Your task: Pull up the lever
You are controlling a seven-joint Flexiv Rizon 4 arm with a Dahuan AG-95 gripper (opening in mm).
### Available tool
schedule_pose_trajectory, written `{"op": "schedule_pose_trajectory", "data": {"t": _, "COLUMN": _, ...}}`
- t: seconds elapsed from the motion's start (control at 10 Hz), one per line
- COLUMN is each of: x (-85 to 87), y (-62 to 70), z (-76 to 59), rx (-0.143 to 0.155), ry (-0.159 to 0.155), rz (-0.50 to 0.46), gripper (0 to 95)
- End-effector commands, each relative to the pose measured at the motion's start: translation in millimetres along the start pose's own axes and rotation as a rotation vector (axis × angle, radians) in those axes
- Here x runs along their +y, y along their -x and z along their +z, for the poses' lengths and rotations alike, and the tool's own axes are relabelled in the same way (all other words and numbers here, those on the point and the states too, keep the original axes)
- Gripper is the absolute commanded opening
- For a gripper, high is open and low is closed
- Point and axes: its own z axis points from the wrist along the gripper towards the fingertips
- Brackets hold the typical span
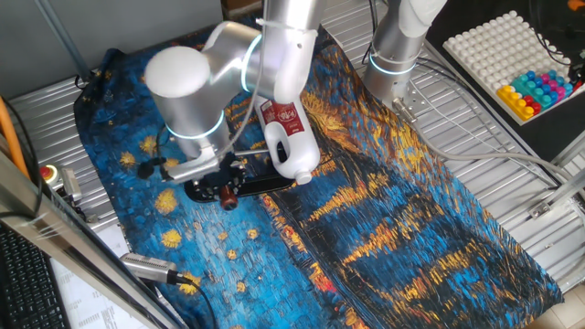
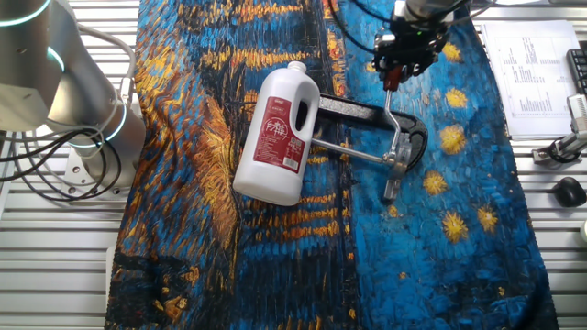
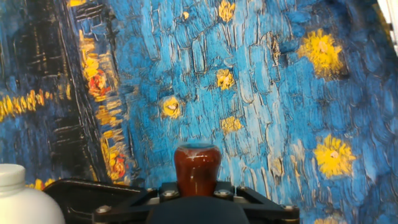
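The gripper (image 2: 389,81) is sitting right on the lever (image 2: 392,117), jaws seemingly closing round its reddish-brown knob (image 3: 197,168); the rod is running from there to the black fixture (image 2: 367,114). The white jug (image 2: 277,139) is lying just beside, its red label too small to read.

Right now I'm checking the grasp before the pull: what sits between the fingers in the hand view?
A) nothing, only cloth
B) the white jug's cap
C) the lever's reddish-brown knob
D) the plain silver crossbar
C: in the hand view the reddish-brown knob of the lever stands centred at the gripper, with the white jug off to the side.
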Motion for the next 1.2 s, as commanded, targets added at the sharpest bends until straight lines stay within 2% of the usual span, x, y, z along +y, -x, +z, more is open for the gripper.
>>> {"op": "schedule_pose_trajectory", "data": {"t": 0.1, "x": 1.5, "y": -8.1, "z": -7.3, "rx": -0.005, "ry": 0.003, "rz": -0.005, "gripper": 0.0}}
{"op": "schedule_pose_trajectory", "data": {"t": 0.3, "x": 5.4, "y": -16.2, "z": -13.1, "rx": -0.038, "ry": -0.001, "rz": -0.014, "gripper": 0.0}}
{"op": "schedule_pose_trajectory", "data": {"t": 0.4, "x": 5.7, "y": -16.9, "z": -14.7, "rx": -0.086, "ry": -0.015, "rz": -0.024, "gripper": 0.0}}
{"op": "schedule_pose_trajectory", "data": {"t": 0.5, "x": 5.8, "y": -17.1, "z": -16.1, "rx": -0.119, "ry": -0.014, "rz": -0.027, "gripper": 0.0}}
{"op": "schedule_pose_trajectory", "data": {"t": 0.7, "x": 7.6, "y": -21.1, "z": -20.3, "rx": -0.134, "ry": -0.027, "rz": -0.033, "gripper": 0.0}}
{"op": "schedule_pose_trajectory", "data": {"t": 1.1, "x": 9.7, "y": -28.4, "z": -28.0, "rx": -0.205, "ry": -0.027, "rz": -0.039, "gripper": 0.0}}
{"op": "schedule_pose_trajectory", "data": {"t": 1.2, "x": 9.5, "y": -28.9, "z": -29.3, "rx": -0.215, "ry": -0.027, "rz": -0.041, "gripper": 0.0}}
